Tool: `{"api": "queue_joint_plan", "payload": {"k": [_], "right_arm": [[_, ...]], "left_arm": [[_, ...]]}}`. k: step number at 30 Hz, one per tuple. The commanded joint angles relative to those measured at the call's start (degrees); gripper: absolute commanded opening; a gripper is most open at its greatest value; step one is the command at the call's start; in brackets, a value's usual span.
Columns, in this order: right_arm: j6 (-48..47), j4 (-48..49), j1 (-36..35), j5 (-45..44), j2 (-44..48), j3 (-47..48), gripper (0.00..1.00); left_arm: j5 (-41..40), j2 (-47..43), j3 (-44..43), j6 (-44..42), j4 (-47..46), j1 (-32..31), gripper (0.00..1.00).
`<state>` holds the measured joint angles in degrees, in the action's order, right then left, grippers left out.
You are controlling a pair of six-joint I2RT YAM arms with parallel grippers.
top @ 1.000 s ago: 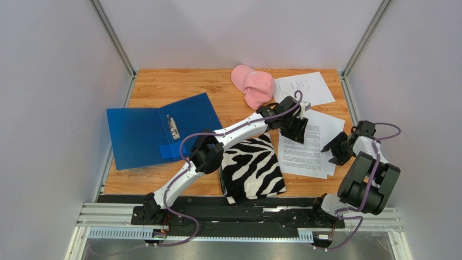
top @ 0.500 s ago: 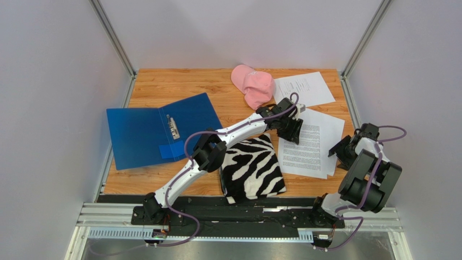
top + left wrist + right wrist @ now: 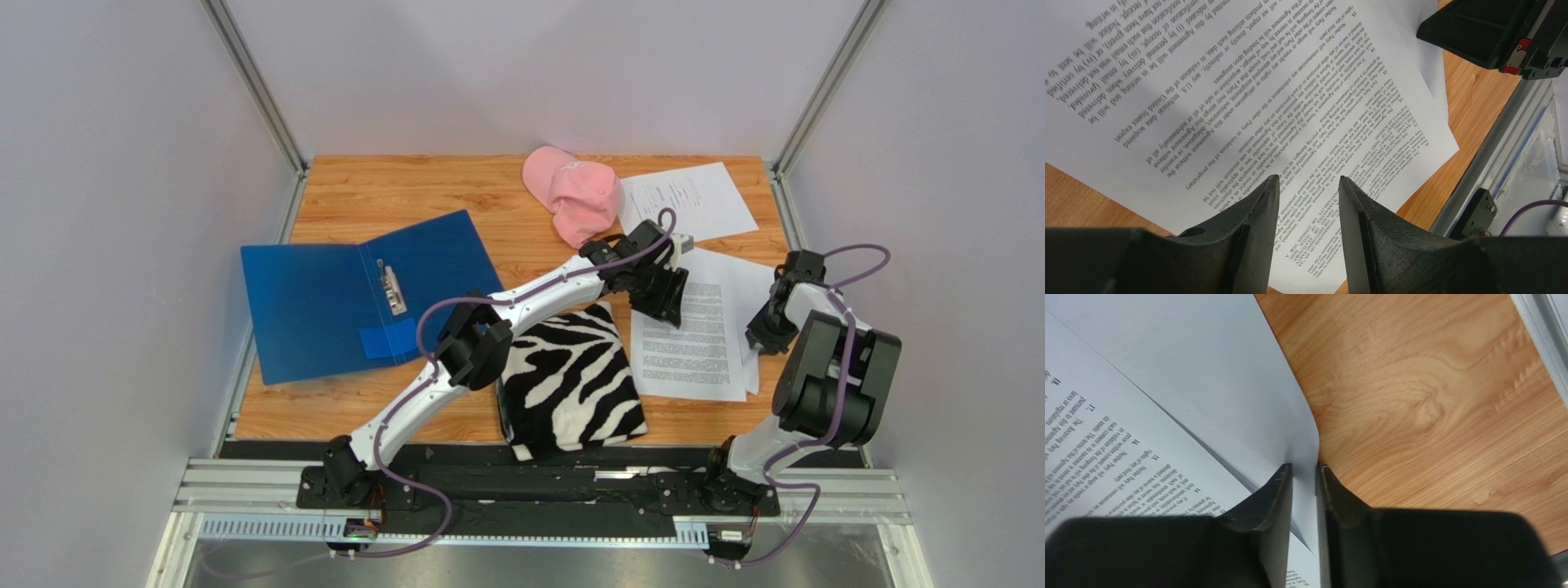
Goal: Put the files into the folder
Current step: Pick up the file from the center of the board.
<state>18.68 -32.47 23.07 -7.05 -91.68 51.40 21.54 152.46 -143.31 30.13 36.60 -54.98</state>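
The files are loose white printed sheets (image 3: 705, 337) stacked at the right of the table, with one more sheet (image 3: 687, 200) at the back right. The blue folder (image 3: 325, 306) lies open at the left, its metal clip showing. My left gripper (image 3: 662, 298) is open just above the stack's left part; the printed text (image 3: 1247, 92) shows between its fingers (image 3: 1307, 179). My right gripper (image 3: 763, 333) is at the stack's right edge. Its jaws (image 3: 1305, 467) are closed to a narrow gap on the upturned edge of a sheet (image 3: 1229, 386).
A zebra-striped folded cloth (image 3: 570, 380) lies near the front, just left of the stack. A pink cap (image 3: 570, 194) sits at the back. The metal frame rail (image 3: 791, 227) runs close along the right side, beside my right gripper (image 3: 1499, 30).
My right gripper has shifted slightly at the stack's right edge and closed on a sheet edge. My left gripper stays on the stack.
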Motion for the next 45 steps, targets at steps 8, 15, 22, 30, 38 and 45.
{"api": "queue_joint_plan", "payload": {"k": [8,15,22,30,38,45], "right_arm": [[-1.10,0.22,-1.98,-2.35,-2.10,1.06,0.06],[-1.28,-5.75,-1.98,-5.87,3.95,6.60,0.02],[-3.38,-11.21,-2.06,-13.68,8.44,13.10,0.00],[-4.09,-17.44,-5.93,-16.95,11.17,24.44,0.00],[-8.39,-20.79,-7.34,-20.20,14.68,32.44,0.00],[-13.75,-25.18,-15.05,-18.26,15.48,42.45,0.00]], "left_arm": [[0.87,-1.20,-2.86,0.02,-1.18,-0.21,0.49],[1.49,-1.90,-3.03,0.45,-1.18,-0.21,0.50],[2.28,-5.77,-2.94,1.07,-1.00,-0.21,0.51],[4.21,-12.61,-1.81,2.48,-0.48,0.75,0.53],[9.13,-18.07,0.66,5.55,-0.48,3.39,0.55],[16.77,-23.25,3.72,5.21,1.10,6.46,0.64]]}}
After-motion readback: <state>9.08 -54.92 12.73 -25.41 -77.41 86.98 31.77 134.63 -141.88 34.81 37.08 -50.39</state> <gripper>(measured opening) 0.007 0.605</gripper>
